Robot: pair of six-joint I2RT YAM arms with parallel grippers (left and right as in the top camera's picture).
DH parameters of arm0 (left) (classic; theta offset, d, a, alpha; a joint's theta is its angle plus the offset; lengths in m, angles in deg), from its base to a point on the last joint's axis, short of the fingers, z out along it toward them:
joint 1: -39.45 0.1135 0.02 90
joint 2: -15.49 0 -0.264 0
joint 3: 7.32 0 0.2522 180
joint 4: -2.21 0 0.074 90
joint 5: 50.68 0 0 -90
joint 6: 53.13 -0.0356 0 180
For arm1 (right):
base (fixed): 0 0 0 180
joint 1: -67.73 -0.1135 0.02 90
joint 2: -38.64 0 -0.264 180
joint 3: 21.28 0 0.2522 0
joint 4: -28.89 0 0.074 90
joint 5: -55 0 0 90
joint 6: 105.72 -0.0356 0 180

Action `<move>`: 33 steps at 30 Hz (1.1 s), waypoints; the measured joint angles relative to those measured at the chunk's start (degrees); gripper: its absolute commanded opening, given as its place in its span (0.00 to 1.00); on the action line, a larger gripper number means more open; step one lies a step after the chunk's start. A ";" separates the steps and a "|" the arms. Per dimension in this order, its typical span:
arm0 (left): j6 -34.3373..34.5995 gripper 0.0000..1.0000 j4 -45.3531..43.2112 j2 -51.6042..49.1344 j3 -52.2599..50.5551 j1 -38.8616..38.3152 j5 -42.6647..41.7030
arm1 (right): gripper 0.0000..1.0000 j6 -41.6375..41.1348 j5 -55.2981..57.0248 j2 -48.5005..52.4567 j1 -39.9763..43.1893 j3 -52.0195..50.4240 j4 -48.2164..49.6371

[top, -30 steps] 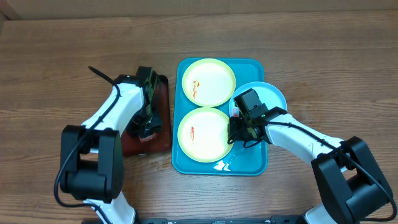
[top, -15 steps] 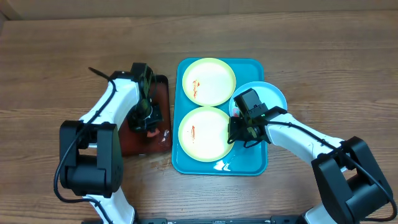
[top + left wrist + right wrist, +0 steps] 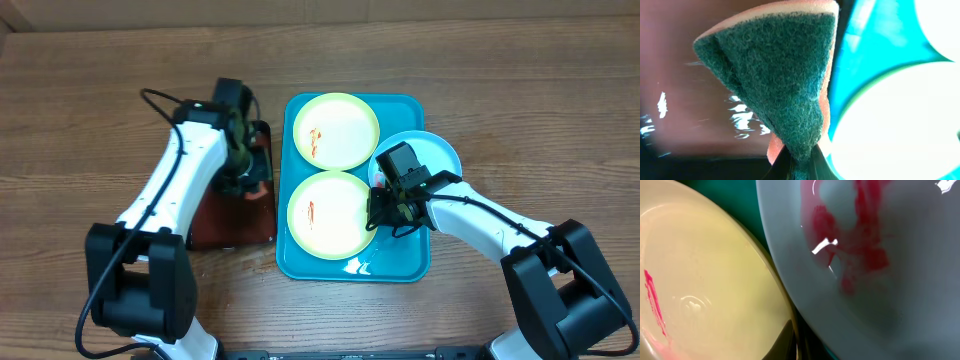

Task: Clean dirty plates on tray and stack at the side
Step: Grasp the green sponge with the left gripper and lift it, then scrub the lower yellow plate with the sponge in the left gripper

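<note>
The left gripper (image 3: 796, 169), pinching the sponge (image 3: 780, 80) left of centre, should press its scourer flat on the smeared lower plate (image 3: 328, 215) in the central tray (image 3: 400, 265); the right gripper (image 3: 385, 212) is closed.

A wooden table (image 3: 520, 90) is seen from above, and nearly the whole overhead view is filled by it. Its top is made up of brown boards, and the grain is laid from the table's left side to its right, with darker streaks scattered through it. Beyond the table's far edge a pale beige strip (image 3: 300, 8) is shown; whether it is wall or board cannot be told. The table is lit evenly, and only soft, short shadows are thrown onto its surface.
</note>
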 measured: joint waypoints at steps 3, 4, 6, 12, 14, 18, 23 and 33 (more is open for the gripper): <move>0.02 0.04 -3.82 0.00 0.00 -5.35 -3.45 | 0.04 0.02 0.02 0.00 0.00 0.00 -0.04; 0.02 0.04 -4.74 0.00 -0.02 -6.69 -4.00 | 0.04 0.00 0.02 0.00 0.02 0.00 -0.04; 0.46 0.04 -8.09 -0.13 -0.20 -10.47 -4.96 | 0.04 0.02 0.07 0.00 0.02 0.04 -0.13; 6.54 0.04 -14.71 -5.07 -0.20 -19.50 -12.09 | 0.04 0.02 0.57 0.00 0.02 0.24 -1.01; 9.07 0.04 -14.38 -8.48 -0.22 -20.17 -14.78 | 0.04 0.02 0.68 0.00 0.02 0.33 -1.18; 11.80 0.04 -11.41 -13.99 -0.44 -19.56 -17.18 | 0.04 0.04 1.03 0.00 0.02 0.42 -1.46; 12.98 0.04 -8.33 -14.51 -0.26 -17.55 -18.03 | 0.04 0.07 1.11 0.00 0.02 0.42 -1.55; 13.22 0.04 -1.92 -14.56 2.73 -13.66 -8.57 | 0.04 0.04 1.16 0.00 0.00 0.44 -1.57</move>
